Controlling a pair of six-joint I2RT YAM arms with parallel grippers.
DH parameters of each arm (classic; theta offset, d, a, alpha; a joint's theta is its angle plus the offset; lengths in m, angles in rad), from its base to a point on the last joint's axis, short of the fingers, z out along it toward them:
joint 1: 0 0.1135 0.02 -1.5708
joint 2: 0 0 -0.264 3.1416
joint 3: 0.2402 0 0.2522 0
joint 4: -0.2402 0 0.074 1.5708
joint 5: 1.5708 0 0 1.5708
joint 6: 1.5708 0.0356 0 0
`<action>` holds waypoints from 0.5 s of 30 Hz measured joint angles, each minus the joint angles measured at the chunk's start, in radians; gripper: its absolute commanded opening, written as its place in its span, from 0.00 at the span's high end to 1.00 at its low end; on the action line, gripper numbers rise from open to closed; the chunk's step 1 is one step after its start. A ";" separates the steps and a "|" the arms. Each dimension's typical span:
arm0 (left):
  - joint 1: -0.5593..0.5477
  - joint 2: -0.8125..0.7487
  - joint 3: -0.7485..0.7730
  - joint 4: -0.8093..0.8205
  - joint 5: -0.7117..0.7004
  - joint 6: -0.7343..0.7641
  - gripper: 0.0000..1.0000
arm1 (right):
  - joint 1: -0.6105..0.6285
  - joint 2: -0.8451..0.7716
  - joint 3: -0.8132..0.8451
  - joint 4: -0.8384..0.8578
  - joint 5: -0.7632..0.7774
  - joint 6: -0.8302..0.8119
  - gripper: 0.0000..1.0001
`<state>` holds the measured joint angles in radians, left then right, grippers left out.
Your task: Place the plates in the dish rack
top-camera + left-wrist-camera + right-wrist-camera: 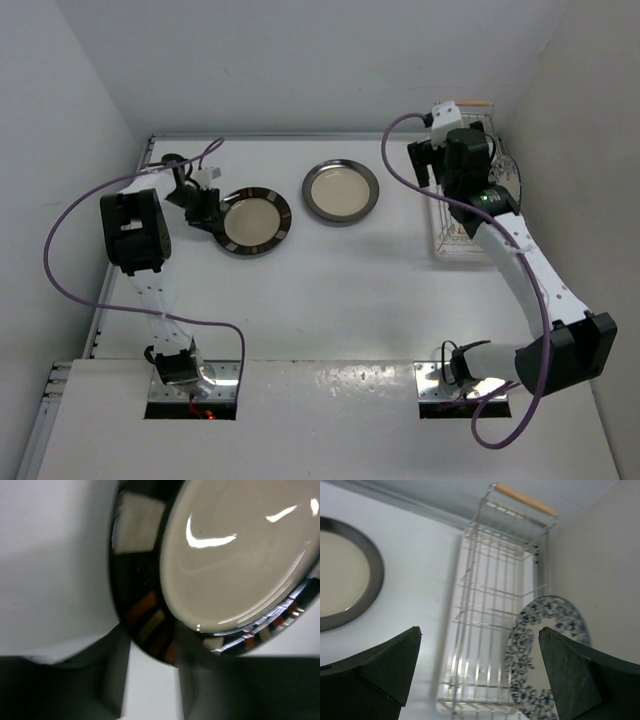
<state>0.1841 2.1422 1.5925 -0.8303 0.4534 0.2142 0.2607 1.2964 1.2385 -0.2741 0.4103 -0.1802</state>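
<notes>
Top external view: two plates lie flat on the worktop (330,300) and one is in the dish rack (448,235).
The blue floral plate (545,650) stands on edge at the right side of the dish rack, at the end away from the wooden handle (524,499). The right gripper (479,632) hovers above the rack with its jaws spread wide and nothing between them. The plain dark-rimmed plate (341,190) sits left of the rack, apart from it. Further left lies the striped-rim plate (257,220). The left gripper (212,215) is at its left edge with its jaws narrow and the rim at the fingertips. I cannot tell whether they pinch the rim.
</notes>
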 measured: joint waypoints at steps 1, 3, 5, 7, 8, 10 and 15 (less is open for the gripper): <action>0.003 0.007 0.006 -0.012 0.037 -0.013 0.88 | 0.018 0.000 -0.019 -0.001 -0.004 0.011 0.01; 0.018 0.020 0.023 -0.022 0.119 -0.028 1.00 | 0.052 0.001 -0.047 -0.006 -0.025 0.035 0.01; 0.021 0.047 0.047 -0.034 0.183 -0.031 1.00 | 0.088 0.010 -0.054 -0.011 -0.064 0.059 0.01; 0.021 0.059 0.056 -0.060 0.223 -0.007 1.00 | 0.120 0.029 -0.054 -0.011 -0.127 0.083 0.01; 0.021 0.060 0.056 -0.076 0.232 0.010 1.00 | 0.132 0.043 -0.054 -0.011 -0.179 0.093 0.01; 0.019 0.057 0.056 -0.108 0.238 0.050 1.00 | 0.158 0.079 -0.053 -0.013 -0.284 0.112 0.02; -0.018 -0.042 0.053 -0.162 0.243 0.197 1.00 | 0.227 0.287 0.020 -0.007 -0.591 0.201 0.10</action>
<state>0.1665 2.1002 1.6455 -0.9924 0.6960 0.4110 0.4877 1.5837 1.2583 -0.2813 -0.1810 0.0204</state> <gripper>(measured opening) 0.023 0.923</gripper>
